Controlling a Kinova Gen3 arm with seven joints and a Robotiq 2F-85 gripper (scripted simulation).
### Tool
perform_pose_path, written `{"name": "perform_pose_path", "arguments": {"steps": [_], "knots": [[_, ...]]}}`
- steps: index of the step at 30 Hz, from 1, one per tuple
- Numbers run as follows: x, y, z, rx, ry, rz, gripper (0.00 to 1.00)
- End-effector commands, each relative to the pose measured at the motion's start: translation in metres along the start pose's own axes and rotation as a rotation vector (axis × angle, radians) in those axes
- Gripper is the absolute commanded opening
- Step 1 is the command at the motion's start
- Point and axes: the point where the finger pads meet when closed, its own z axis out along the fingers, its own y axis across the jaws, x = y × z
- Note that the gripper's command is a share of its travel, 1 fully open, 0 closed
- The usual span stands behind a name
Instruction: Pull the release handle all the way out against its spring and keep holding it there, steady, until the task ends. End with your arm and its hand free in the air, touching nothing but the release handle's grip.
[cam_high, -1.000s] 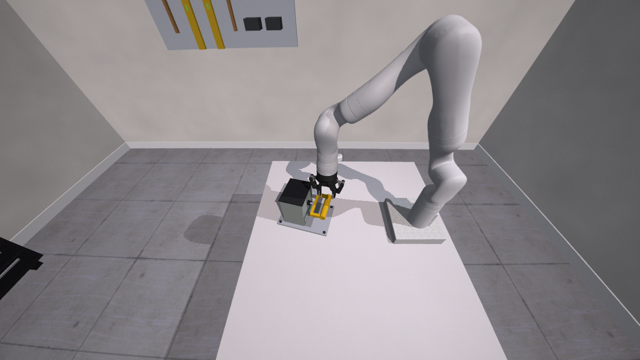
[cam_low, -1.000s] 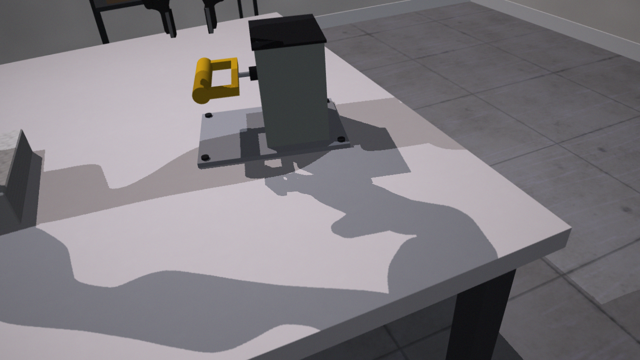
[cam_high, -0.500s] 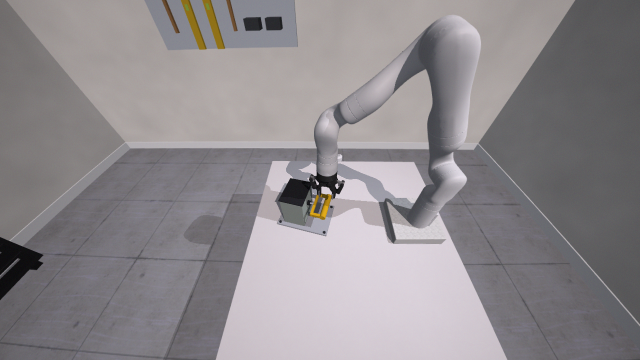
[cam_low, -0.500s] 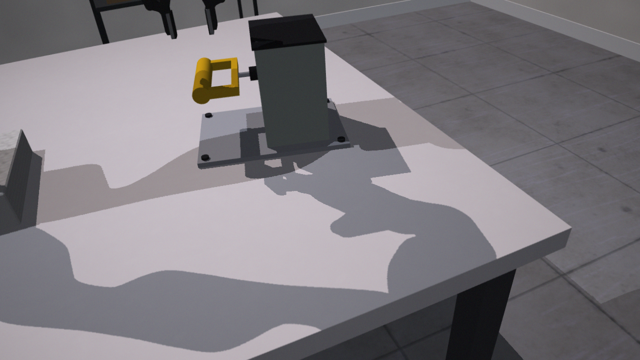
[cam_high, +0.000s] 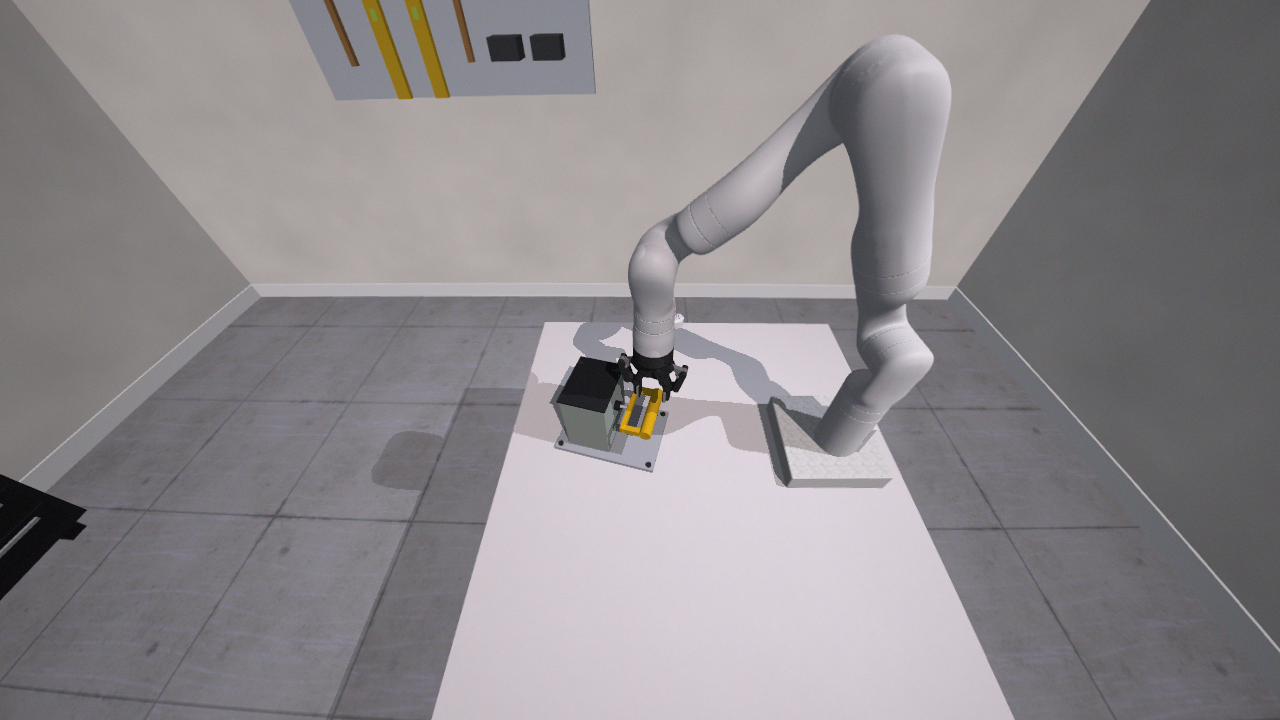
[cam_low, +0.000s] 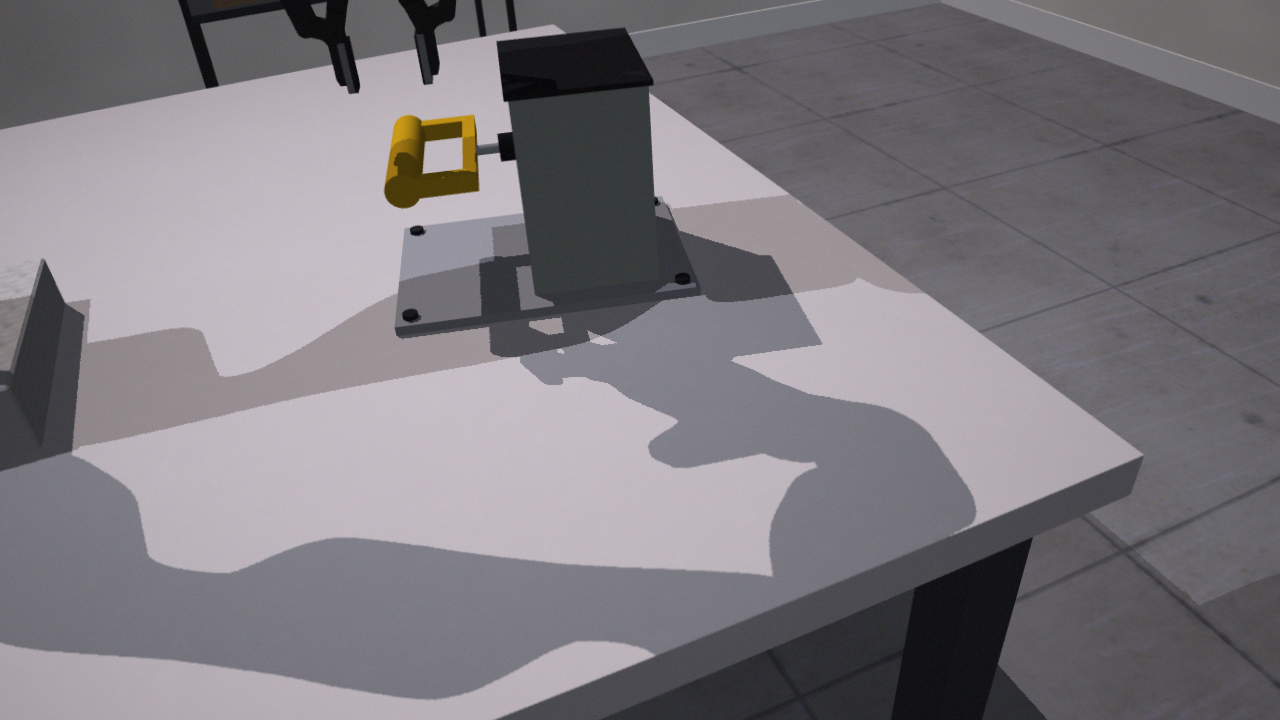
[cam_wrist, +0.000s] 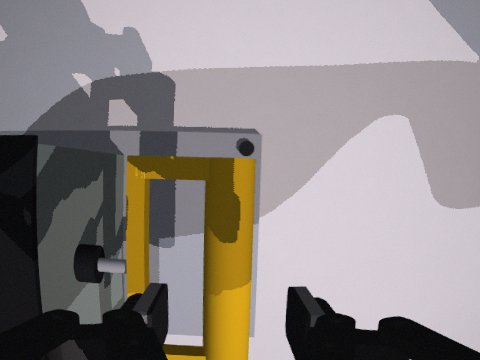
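The release handle (cam_high: 645, 416) (cam_low: 404, 161) (cam_wrist: 230, 260) is a yellow rectangular loop with a thick round grip. It sits on a short rod (cam_low: 487, 150) (cam_wrist: 112, 266) close to its grey housing (cam_high: 583, 419) (cam_low: 586, 179) (cam_wrist: 67, 234), which has a black top. The housing stands on a bolted baseplate (cam_high: 640, 454) (cam_low: 447, 277). My gripper (cam_high: 651, 391) (cam_low: 389, 80) (cam_wrist: 227, 308) is open and points down. It hangs a little above the grip with one finger on each side of it, touching nothing.
The unit stands near the left edge of the white table (cam_high: 716, 582) (cam_low: 537, 447). The arm's textured base block (cam_high: 827, 465) (cam_low: 35, 358) sits to the right of it. A wall panel (cam_high: 537, 76) hangs at the back.
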Motion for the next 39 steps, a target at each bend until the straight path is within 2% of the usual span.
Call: {"name": "perform_pose_path", "arguments": {"steps": [1, 21, 39], "knots": [[0.001, 0.001, 0.005, -0.004, 0.002, 0.001, 0.54], [0.001, 0.000, 0.028, -0.004, 0.002, 0.001, 0.54], [0.000, 0.000, 0.032, -0.004, 0.002, 0.001, 0.54]]}}
